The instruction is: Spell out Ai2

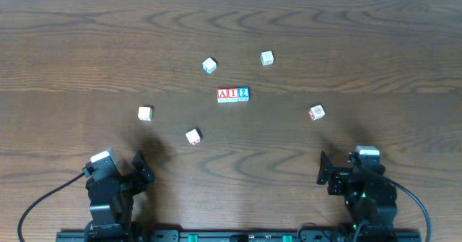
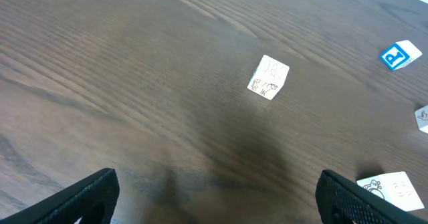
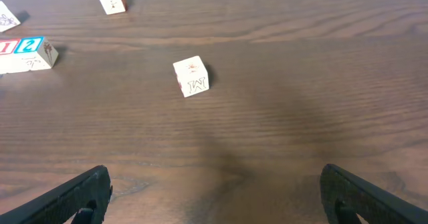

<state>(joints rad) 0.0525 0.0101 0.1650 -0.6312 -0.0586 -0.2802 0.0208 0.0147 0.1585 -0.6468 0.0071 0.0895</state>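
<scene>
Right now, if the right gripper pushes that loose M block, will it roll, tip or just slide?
Probably slide: the M block is a cube sitting flat on the smooth wooden table, so rolling seems unlikely. An off-centre push would likely spin it. It looks small and rigid, so probably light to lift.

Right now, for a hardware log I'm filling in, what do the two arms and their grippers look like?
The left arm and right arm are black, each carrying a pale wrist block. Black cables loop outward. Fingers are matte black, finely textured.
</scene>
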